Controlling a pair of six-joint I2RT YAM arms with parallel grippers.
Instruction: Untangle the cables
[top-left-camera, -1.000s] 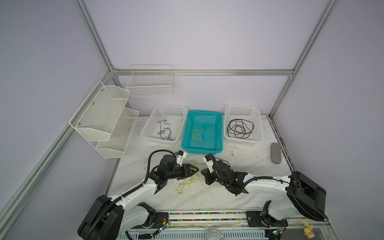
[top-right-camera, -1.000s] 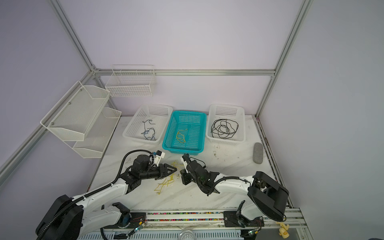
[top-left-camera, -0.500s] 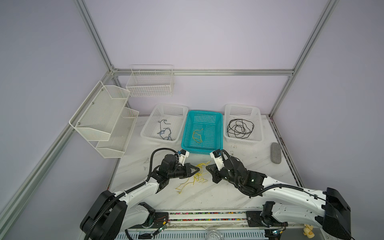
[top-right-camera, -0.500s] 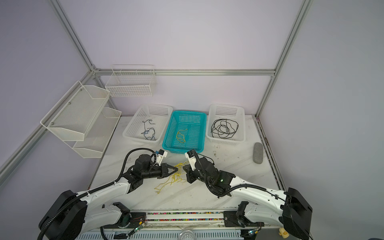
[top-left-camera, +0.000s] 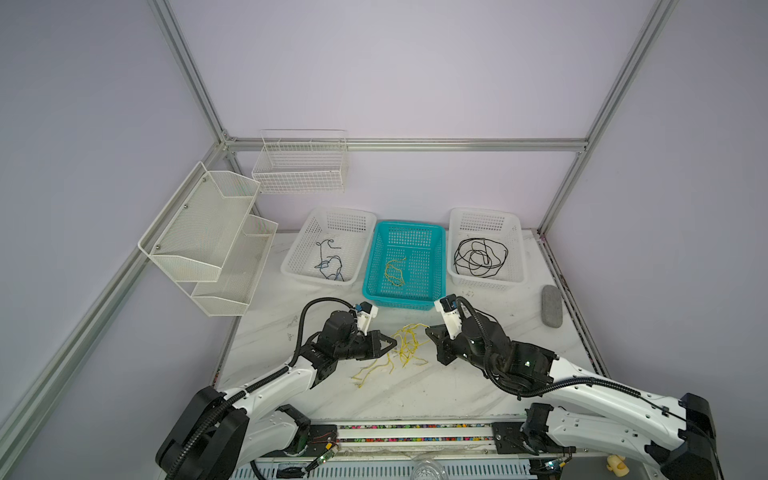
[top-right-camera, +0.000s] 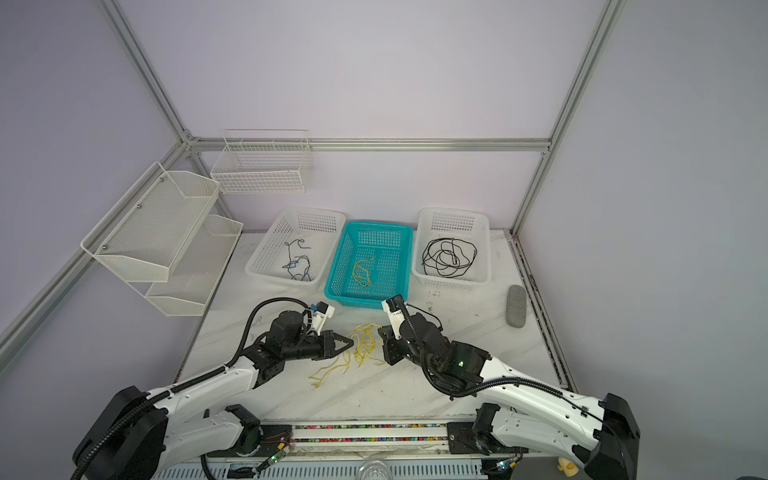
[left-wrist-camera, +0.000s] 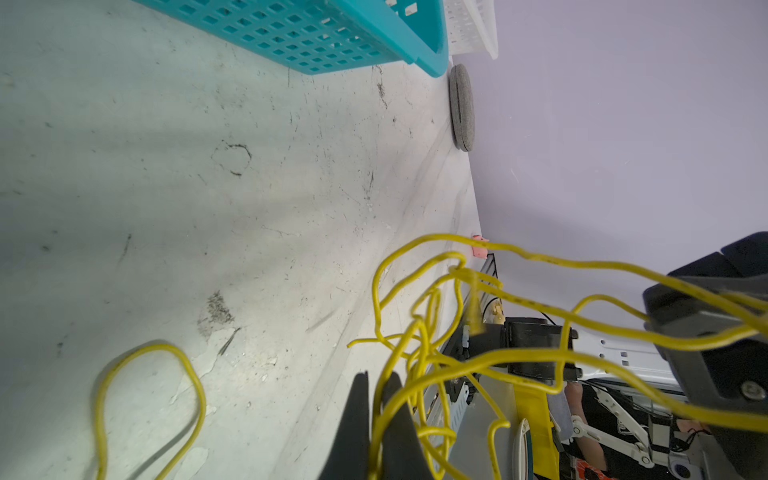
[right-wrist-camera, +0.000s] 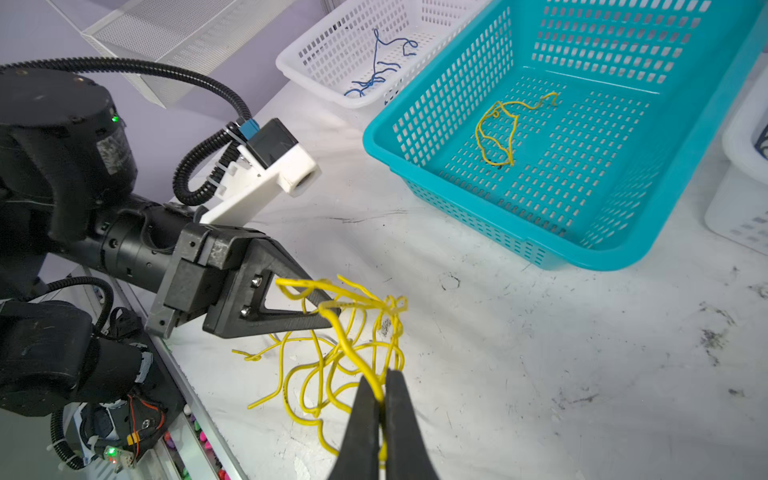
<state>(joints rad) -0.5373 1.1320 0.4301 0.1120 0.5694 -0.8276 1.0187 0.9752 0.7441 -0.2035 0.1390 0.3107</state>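
Observation:
A tangle of yellow cables (top-left-camera: 406, 347) (top-right-camera: 362, 345) hangs between my two grippers in both top views, its loose ends trailing on the white table (top-left-camera: 478, 399). My left gripper (top-left-camera: 393, 342) (left-wrist-camera: 377, 380) is shut on a yellow strand at the tangle's left side. On the right side my right gripper (top-left-camera: 428, 331) (right-wrist-camera: 381, 386) is shut on another yellow strand. The right wrist view shows the left gripper (right-wrist-camera: 328, 311) with loops draped over its tip.
At the back stand a white basket (top-left-camera: 299, 266) with a dark blue cable (top-left-camera: 330, 266), a teal basket (top-left-camera: 436, 266) with one yellow cable (top-left-camera: 394, 272), and a white basket (top-left-camera: 517, 266) with a black cable (top-left-camera: 480, 257). A grey case (top-left-camera: 552, 306) lies right; wire shelves (top-left-camera: 208, 237) hang left.
My left gripper has closed on a yellow strand. The right arm has swung and stretched out, its gripper staying shut, and part of the tangle has risen between the two grippers.

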